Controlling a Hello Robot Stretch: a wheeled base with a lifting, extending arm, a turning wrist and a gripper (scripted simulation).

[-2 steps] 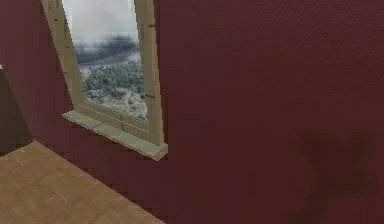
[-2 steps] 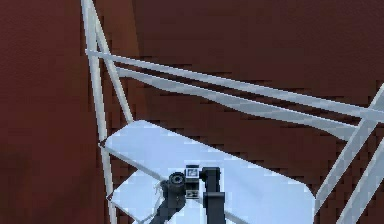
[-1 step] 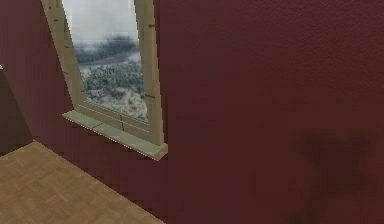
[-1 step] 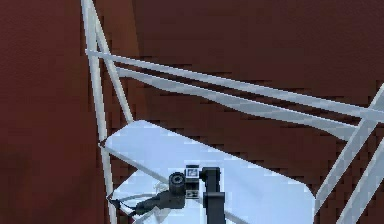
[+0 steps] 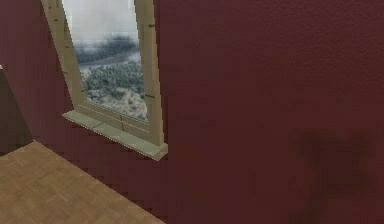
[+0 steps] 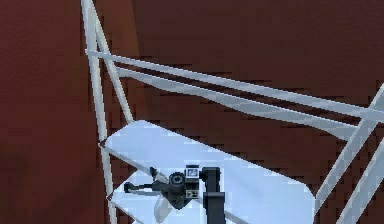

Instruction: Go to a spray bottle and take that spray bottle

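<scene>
In the arm side view my gripper (image 6: 143, 201) sits at the bottom, just left of the middle, at the end of the dark arm (image 6: 211, 200). Its thin fingers (image 6: 140, 187) reach left over the near end of a white shelf board (image 6: 200, 160). Behind the fingers there is just bare white board and red wall, so the gripper holds nothing.
The white board belongs to a white metal rack (image 6: 100, 70) with slanted rails against a dark red wall (image 6: 250, 40). In the forward view a beige-framed window (image 5: 110, 70) with a sill is set in the same red wall (image 5: 270, 90). Wooden floor (image 5: 50, 190) lies at the lower left.
</scene>
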